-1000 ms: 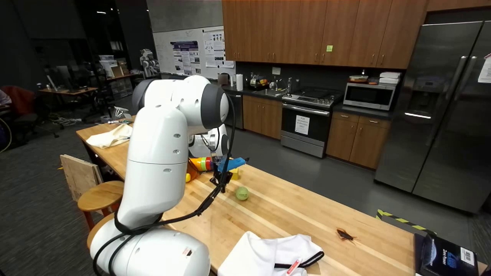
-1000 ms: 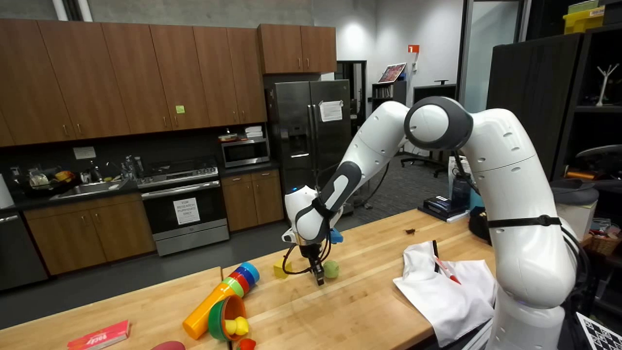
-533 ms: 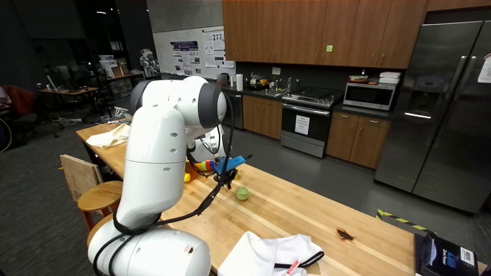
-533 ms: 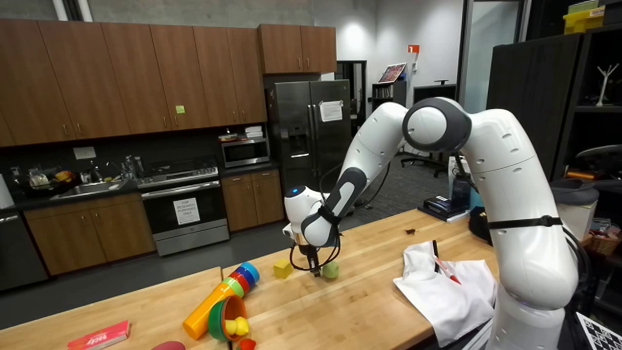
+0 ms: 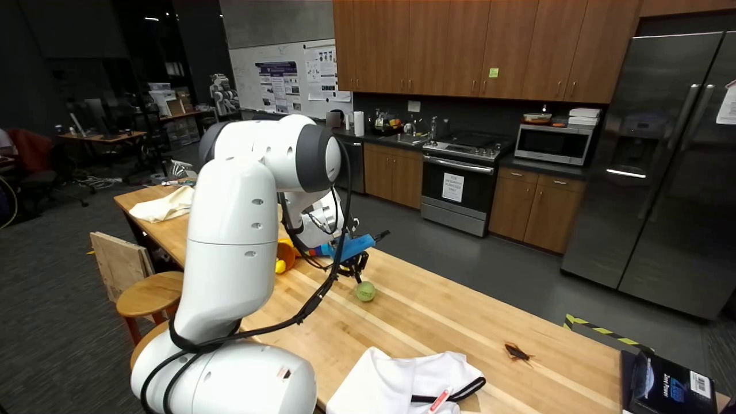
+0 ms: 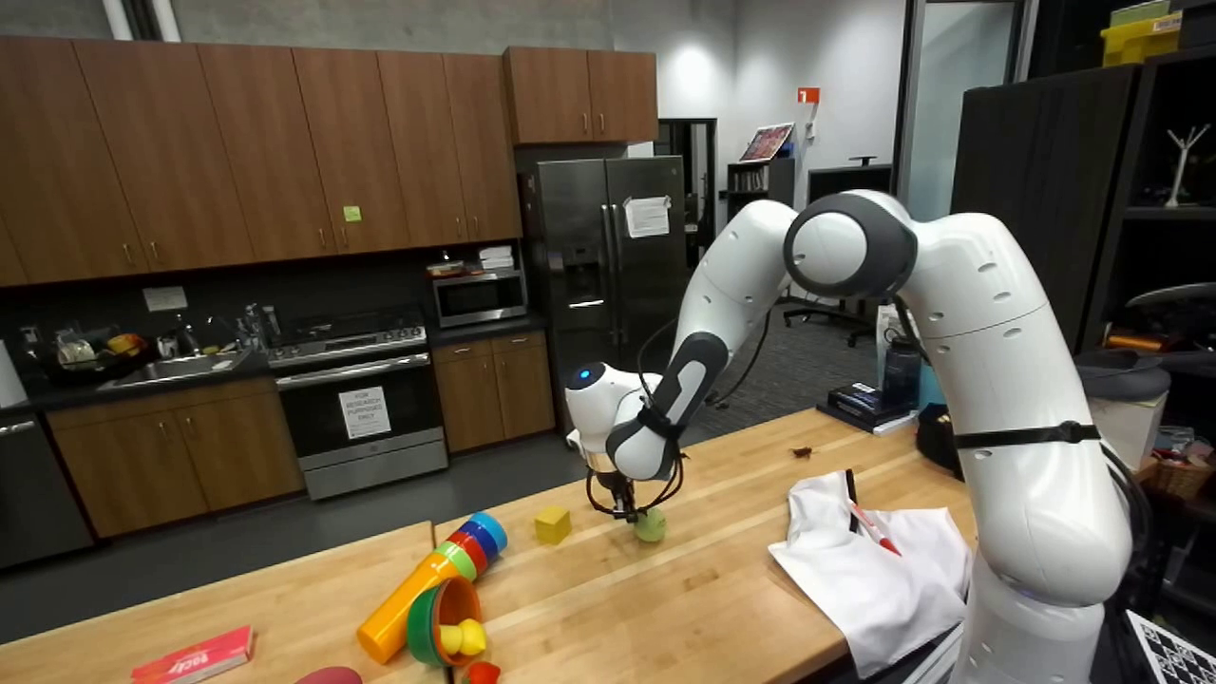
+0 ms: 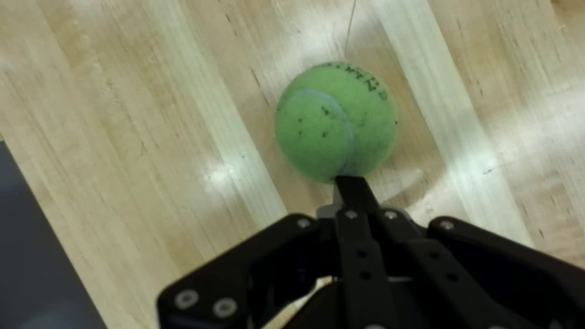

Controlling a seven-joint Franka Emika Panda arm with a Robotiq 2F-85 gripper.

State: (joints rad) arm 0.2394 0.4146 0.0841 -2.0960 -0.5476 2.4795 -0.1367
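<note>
Tabletop (image 7: 137, 205), claw (image 7: 351, 182) closed, touching tennis ball (image 7: 336, 122)

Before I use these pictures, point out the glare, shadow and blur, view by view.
Wrist view: glare on the table either side of the tennis ball, a soft shadow at its lower right, its dark lettering too blurred to read; both exterior views: a bright streak on the fridge; in an exterior view: a bright patch on the white wall.

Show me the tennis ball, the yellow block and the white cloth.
Tennis ball (image 7: 336, 121), wrist view: middle of its visible face.
Yellow block (image 6: 553, 525), in an exterior view: middle of visible sides.
White cloth (image 6: 879, 589), in an exterior view: fabric near its middle.
</note>
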